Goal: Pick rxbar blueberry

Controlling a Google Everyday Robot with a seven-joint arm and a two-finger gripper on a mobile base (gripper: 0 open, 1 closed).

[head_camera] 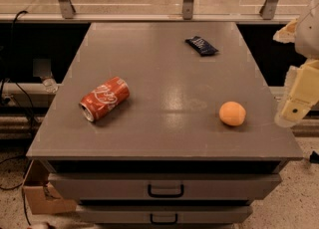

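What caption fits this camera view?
Gripper hangs beside the table's right edge; bar at the back, can left, orange right.

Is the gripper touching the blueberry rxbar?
Apart. The camera view shows the gripper at the frame's right edge, beside the table, well clear of the rxbar blueberry.

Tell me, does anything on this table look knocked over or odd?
Yes: the red can lies tipped on its side near the left front of the table. The rxbar blueberry sits askew at the far right. The gripper hangs beyond the table's right edge, touching nothing.
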